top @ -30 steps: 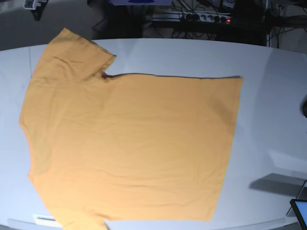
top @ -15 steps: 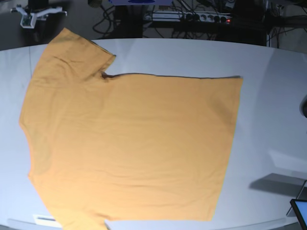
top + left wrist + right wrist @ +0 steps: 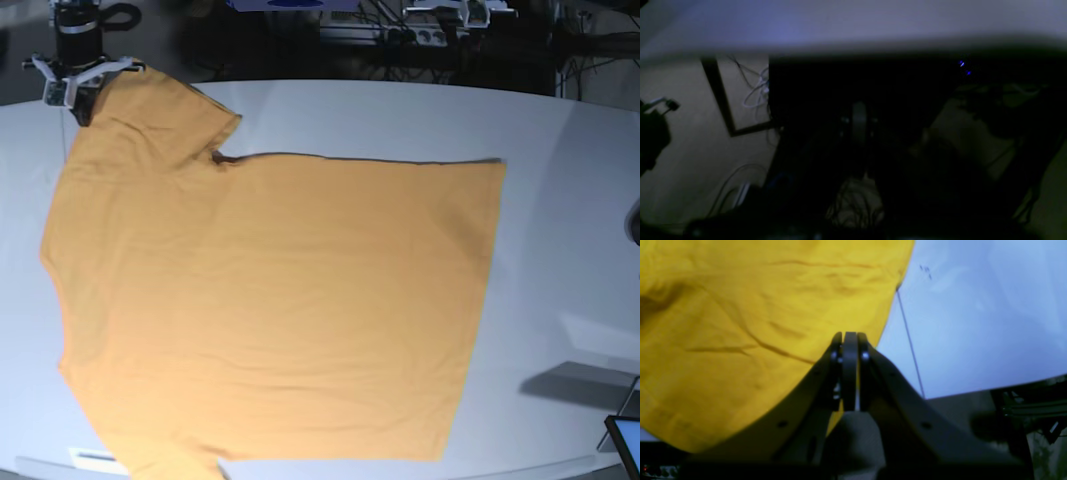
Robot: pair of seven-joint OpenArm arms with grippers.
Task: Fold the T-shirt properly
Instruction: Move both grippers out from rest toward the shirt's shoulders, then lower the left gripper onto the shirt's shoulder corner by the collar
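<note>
Left wrist view: the picture is dark and blurred. The pale underside or edge of the desk (image 3: 853, 23) is running across the top. Below it, the left claw (image 3: 859, 115) is showing faintly, its two dark fingers pressed together with nothing between them. Beige floor (image 3: 690, 150) and loose cables (image 3: 755, 90) are lying beyond (two small blue lights are glowing at upper right). The T-shirt is not appearing here.

Right wrist view: the right claw (image 3: 850, 340) is sitting in the centre, its jaws closed flat against each other and gripping nothing. The claw tips are hovering just at the edge of the T-shirt (image 3: 756, 323), whose yellow fabric is filling the left and upper part of the picture with shallow creases. To the right, bare white desk (image 3: 973, 323) is showing, crossed by a thin dark line.

Base view: the T-shirt (image 3: 270, 300) is lying spread flat on the white desk (image 3: 560, 180), collar side to the picture's left, hem to the right, one sleeve pointing toward the far left corner. The right claw (image 3: 80, 90) is hanging at that sleeve's far tip (contact with the fabric cannot be told). The left claw (image 3: 470, 10) is only partly showing at the top edge, behind the desk and well apart from the shirt. A small blue-screened device (image 3: 625, 440) is peeking in at the lower right corner.
</note>
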